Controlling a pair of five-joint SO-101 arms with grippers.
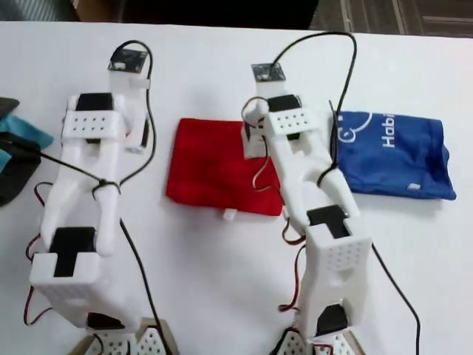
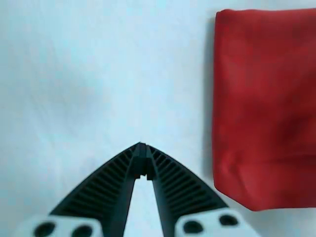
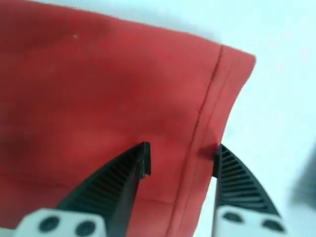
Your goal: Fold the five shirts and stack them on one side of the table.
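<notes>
Right tool point(image 3: 181, 150) hangs open over the red shirt point(image 1: 218, 174) at its 3 o'clock hem, straddling the seam and probably not gripping yet. Left tool point(image 2: 142, 148) is closed and empty over bare tabletop point(image 1: 207, 281) around the shirt's 10 o'clock — right arm is nearer.

Red shirt point(image 1: 222, 166): folded flat, rectangular; stitched hem between parted jaws of right gripper point(image 3: 181, 150), body off to 1 side of closed jaws of left gripper point(image 2: 142, 147). Blue shirt point(image 1: 392, 154): folded, white print up, apart from both jaw pairs.
</notes>
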